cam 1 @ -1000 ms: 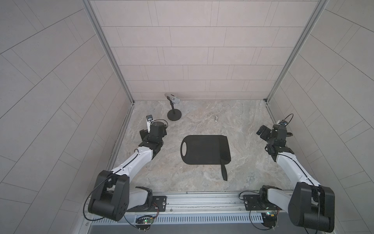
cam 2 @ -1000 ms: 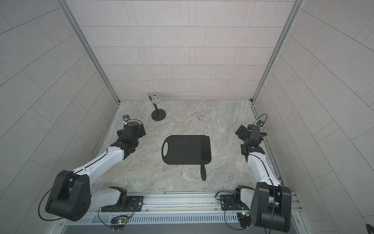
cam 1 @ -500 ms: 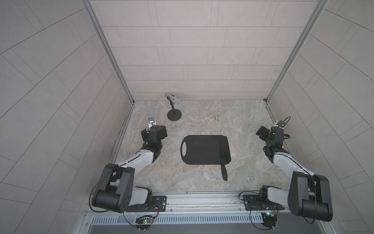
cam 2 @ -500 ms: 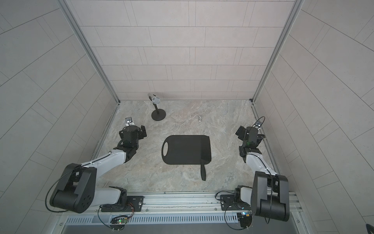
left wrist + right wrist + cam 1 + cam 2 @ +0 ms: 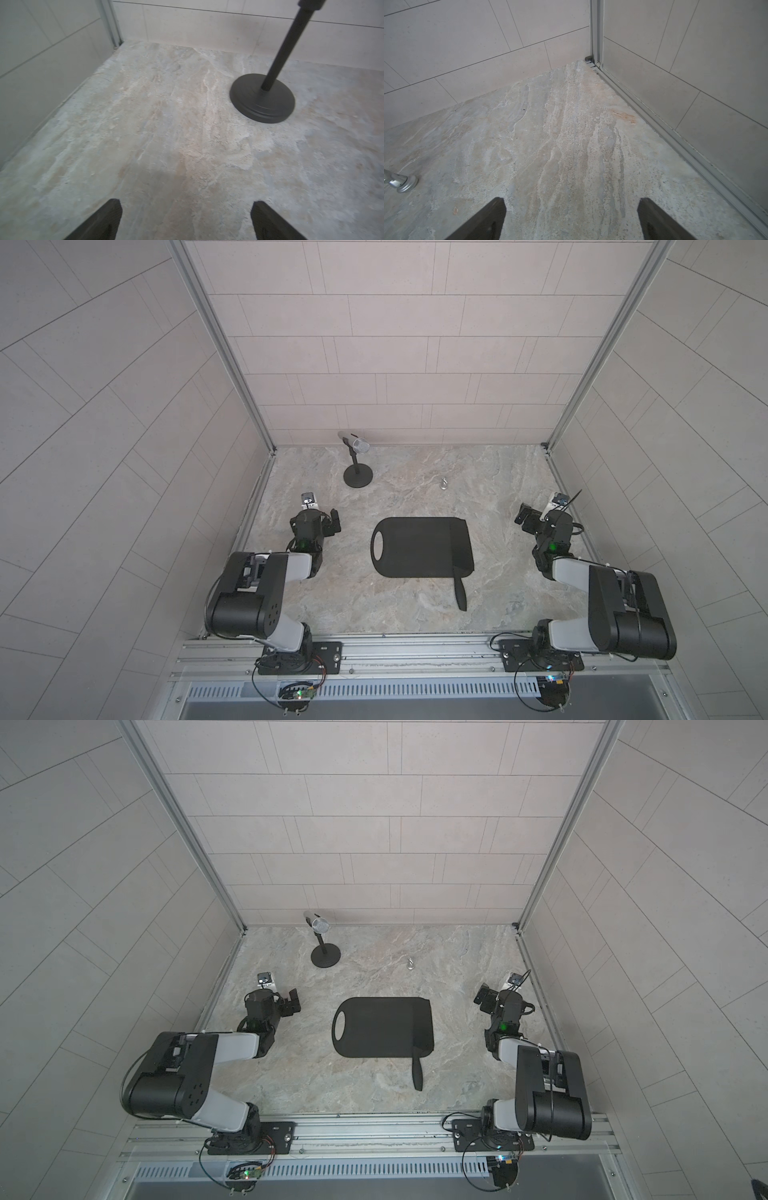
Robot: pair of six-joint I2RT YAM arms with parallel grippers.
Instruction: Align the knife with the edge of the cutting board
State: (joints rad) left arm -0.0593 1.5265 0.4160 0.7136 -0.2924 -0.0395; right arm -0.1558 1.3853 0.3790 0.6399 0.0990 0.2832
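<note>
In a top view, the cutting board (image 5: 409,547) lies flat in the middle of the stone tabletop (image 5: 415,614), with its handle hole toward the left arm. The knife (image 5: 460,556) rests on the board's opposite end. Its long axis runs from back to front, close to parallel with that short edge, and the handle sticks out past the board's near long edge onto the table. The right gripper (image 5: 524,520) sits well apart at the right side, so the knife lies inward from it and nearer the rail. The left gripper (image 5: 334,522) is across the whole board from it, so we judge the right arm to be nearer. In both top views the blade covers the board's right end, and we cannot tell black from black well enough to say how flush the two edges are; the same layout shows for the knife (image 5: 420,1036) and the board (image 5: 374,1027). A microphone stand (image 5: 358,477) and a small silver fitting (image 5: 444,484) stand toward the back. In the left wrist view, the left gripper (image 5: 186,207) is spread wide over bare stone and holds nothing, with the stand's round base (image 5: 262,98) ahead. In the right wrist view, the right gripper (image 5: 571,205) is equally wide and empty, facing the back corner, with the silver fitting (image 5: 403,182) off to one side; neither knife nor board shows there.
</note>
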